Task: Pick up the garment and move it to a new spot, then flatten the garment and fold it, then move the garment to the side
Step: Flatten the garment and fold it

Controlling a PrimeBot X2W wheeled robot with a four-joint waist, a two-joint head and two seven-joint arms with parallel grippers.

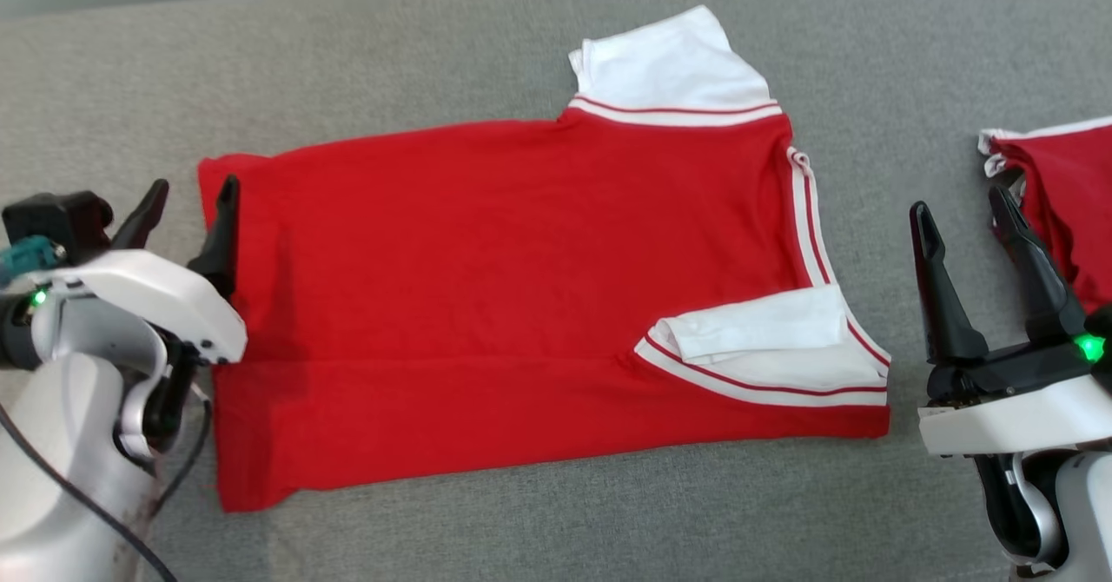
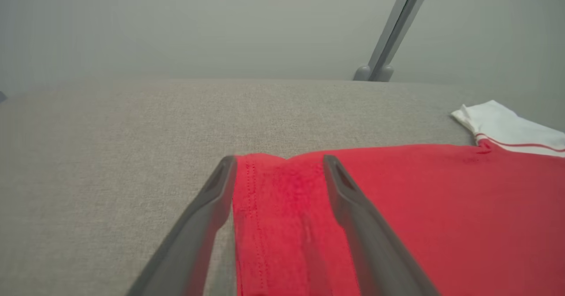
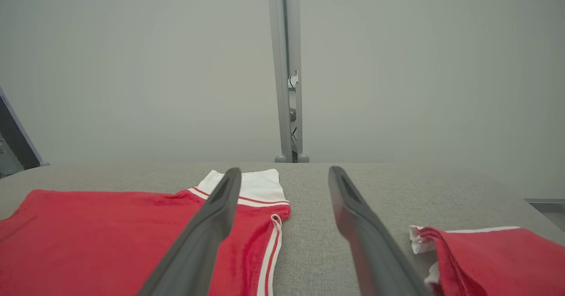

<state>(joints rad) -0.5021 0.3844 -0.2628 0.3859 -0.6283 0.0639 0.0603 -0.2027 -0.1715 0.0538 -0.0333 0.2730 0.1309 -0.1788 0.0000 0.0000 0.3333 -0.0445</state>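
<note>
- Left gripper, far left of the head view: its fingers are spread wide and hold nothing. In the left wrist view the left gripper has its tips on either side of the shirt's stitched hem. They are above the cloth and do not touch it.
- Red shirt, centre of the head view: it lies flat on the grey woven surface, with the hem at frame left and the neckline at frame right. I judge it light, limp knit cloth with no stiffness, neither fragile nor slippery. It should sag and crease wherever it is unsupported, and the weave beneath may drag on it.
- Where to take hold: the doubled hem looks like the firmest edge. A pinch there at the upper-left corner would likely catch both layers, and a single layer would let the shirt peel open.
- Upper white sleeve, upper centre-right: it lies spread outward, away from the body.
- Lower white sleeve, lower centre-right: it is folded in over the red body and would probably flop loose if that side is lifted.
- Striped neckline trim: the ribbed band is thicker, so I judge it the matching place to pinch on the right end.
- Right gripper, lower right: its fingers are also wide apart and hold nothing. It hangs over bare grey surface between the two garments. The right wrist view shows the right gripper pointing past the shirt's neck end.
- Second red garment, right edge: it lies bunched, well clear of the shirt.
</note>
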